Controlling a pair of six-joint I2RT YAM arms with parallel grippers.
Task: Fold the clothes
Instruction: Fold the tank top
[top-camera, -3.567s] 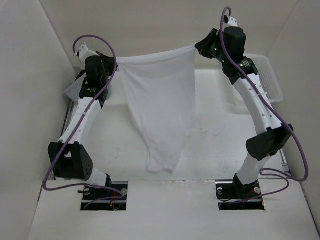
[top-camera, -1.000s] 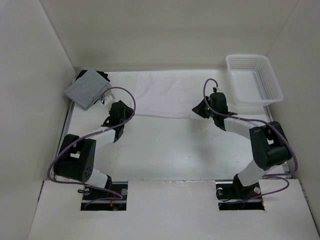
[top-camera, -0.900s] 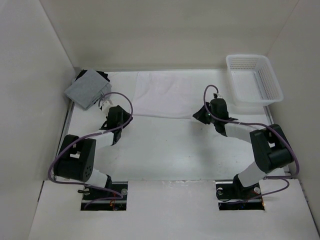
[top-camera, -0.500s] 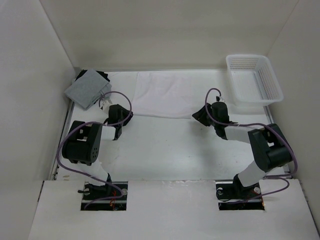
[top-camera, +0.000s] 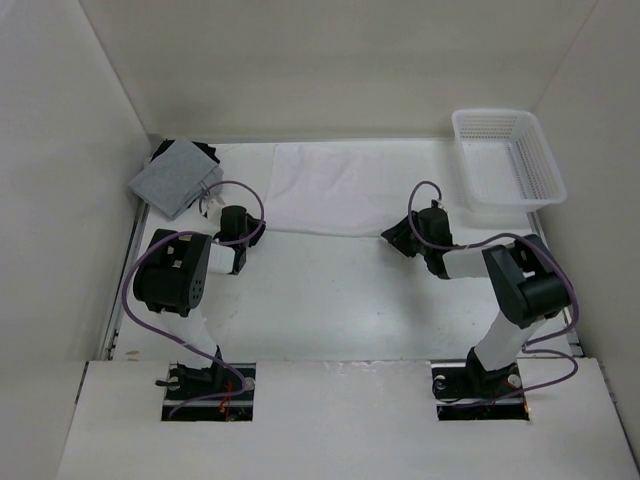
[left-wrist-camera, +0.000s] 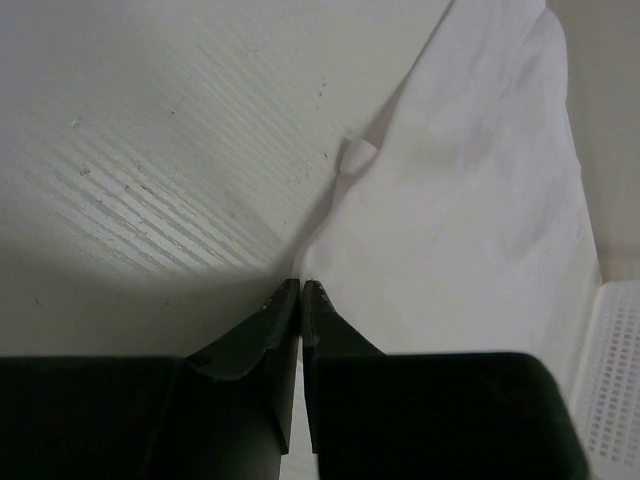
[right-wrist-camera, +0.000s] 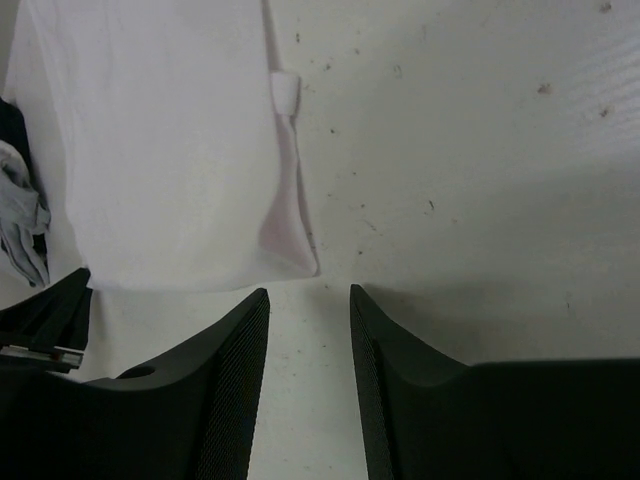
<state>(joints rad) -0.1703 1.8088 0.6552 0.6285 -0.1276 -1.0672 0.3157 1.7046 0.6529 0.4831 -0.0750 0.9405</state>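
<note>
The clothes (top-camera: 340, 190), one thin white tank top, lie spread flat at the back of the table. My left gripper (top-camera: 256, 231) rests low at the garment's near left corner. In the left wrist view its jaws (left-wrist-camera: 300, 284) are shut, tips right at the edge of the fabric (left-wrist-camera: 460, 240); the cloth's edge is pinched between them. My right gripper (top-camera: 394, 236) sits at the near right corner. In the right wrist view it stands open (right-wrist-camera: 309, 293), just short of the cloth's corner (right-wrist-camera: 160, 150), holding nothing. A small strap loop (right-wrist-camera: 285, 92) lies on the hem.
A white plastic basket (top-camera: 508, 155) stands at the back right. A grey folded garment on dark cloth (top-camera: 175, 178) lies at the back left; its edge shows in the right wrist view (right-wrist-camera: 25, 225). White walls close in on three sides.
The right gripper has opened and let go of the top's corner. The left jaws opened, then shut. The left arm has come down to the table; both grippers stay at the near edge.
</note>
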